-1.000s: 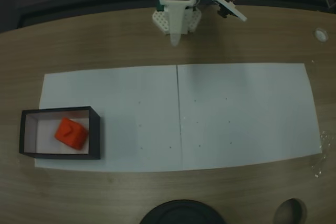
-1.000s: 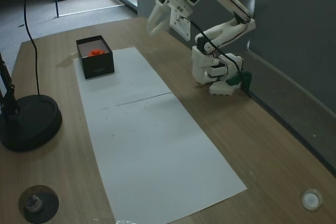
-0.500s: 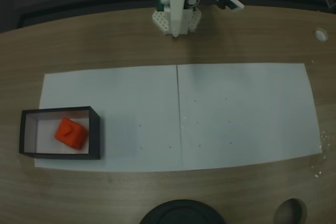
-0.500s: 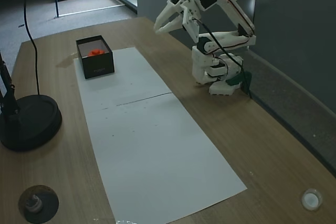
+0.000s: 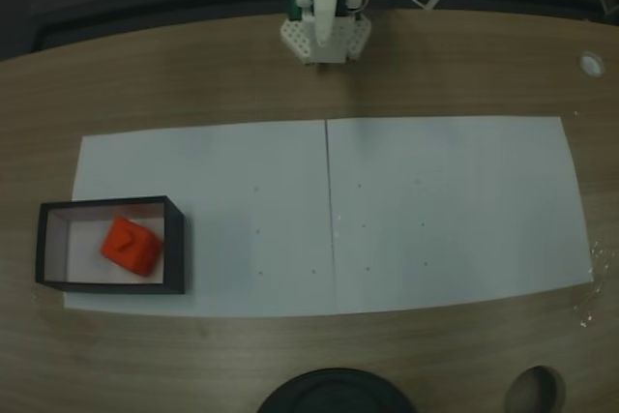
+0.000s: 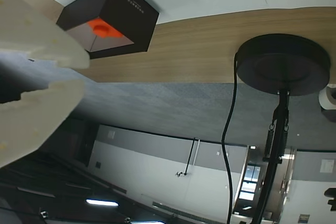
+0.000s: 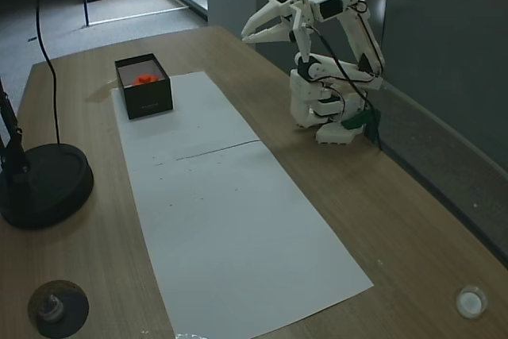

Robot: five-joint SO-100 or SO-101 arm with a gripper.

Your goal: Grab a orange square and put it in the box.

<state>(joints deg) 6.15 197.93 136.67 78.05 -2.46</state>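
Note:
The orange square (image 5: 131, 246) lies inside the box (image 5: 176, 239), a low black-walled tray at the left end of the paper. Both fixed views and the wrist view show it there: the orange square (image 7: 143, 79) in the box (image 7: 148, 99), and the orange square (image 6: 102, 26) in the box (image 6: 128, 14). My gripper (image 7: 248, 37) is raised and folded back over the arm's base, far from the box. It is shut, with nothing between its fingers. In the wrist view the gripper (image 6: 83, 73) enters from the left. From above, the gripper (image 5: 325, 41) sits at the table's far edge.
Two white paper sheets (image 5: 387, 210) cover the middle of the wooden table. A black round stand base (image 7: 44, 184) with a pole and cable sits near the front edge. A small white cap (image 5: 590, 64) and a round dark disc (image 7: 55, 307) lie at the table's corners.
The arm has folded back toward its base and the gripper has risen and pulled away from the paper, its jaws still shut. The orange square stays in the box.

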